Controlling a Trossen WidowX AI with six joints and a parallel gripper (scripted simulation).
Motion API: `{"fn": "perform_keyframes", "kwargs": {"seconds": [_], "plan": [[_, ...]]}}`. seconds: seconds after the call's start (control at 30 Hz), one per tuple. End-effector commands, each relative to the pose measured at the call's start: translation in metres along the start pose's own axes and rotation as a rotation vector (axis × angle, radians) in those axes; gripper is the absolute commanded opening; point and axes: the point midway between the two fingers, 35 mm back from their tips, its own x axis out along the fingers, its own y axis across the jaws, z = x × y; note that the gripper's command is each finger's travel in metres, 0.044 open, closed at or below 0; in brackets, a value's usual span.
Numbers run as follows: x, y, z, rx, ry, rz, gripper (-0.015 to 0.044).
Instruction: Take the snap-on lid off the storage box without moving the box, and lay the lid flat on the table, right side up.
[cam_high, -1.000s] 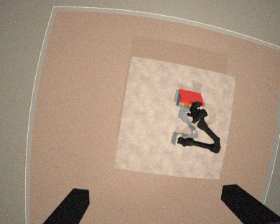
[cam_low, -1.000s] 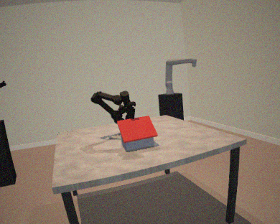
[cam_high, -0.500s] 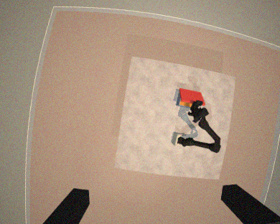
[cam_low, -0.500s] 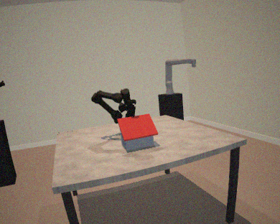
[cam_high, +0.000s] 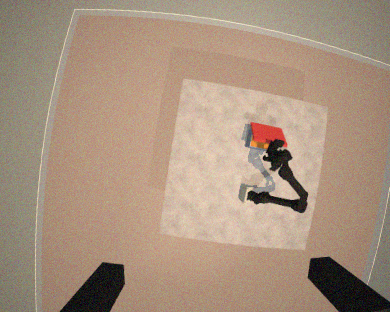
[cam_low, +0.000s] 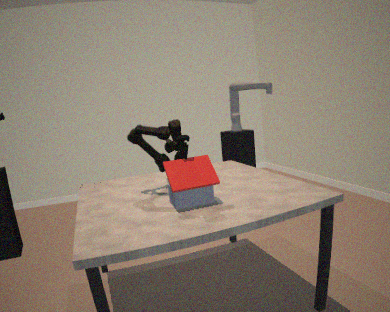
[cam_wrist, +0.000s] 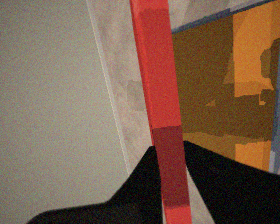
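Note:
The red lid (cam_high: 267, 132) (cam_low: 191, 173) (cam_wrist: 161, 75) is tilted over the blue-grey storage box (cam_high: 247, 136) (cam_low: 193, 198). Its edge on the arm's side is raised and the opposite edge is low. The orange interior (cam_wrist: 205, 65) of the box shows under the raised side. My gripper (cam_high: 273, 145) (cam_low: 187, 158) (cam_wrist: 168, 149) is shut on the lid at that raised edge, with the darker red tab between the fingertips in the wrist view. The box stands on the table. Whether the lid's low edge touches the box I cannot tell.
The pale mottled table (cam_high: 210, 200) (cam_low: 125, 220) carries the box and my arm (cam_high: 295, 186) (cam_low: 145, 146). A black pedestal (cam_low: 238, 147) with a grey bent post stands behind the table. Another black block (cam_low: 7, 215) stands at the left edge of the exterior view.

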Motion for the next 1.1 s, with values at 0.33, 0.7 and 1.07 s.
{"fn": "perform_keyframes", "kwargs": {"seconds": [0.33,0.7,1.07], "plan": [[-0.014,0.018,0.000,0.009,0.000,0.008,0.0000],[-0.013,0.012,0.014,0.009,-0.001,0.008,0.0000],[-0.015,0.010,0.036,0.008,-0.001,0.008,0.0000]]}}
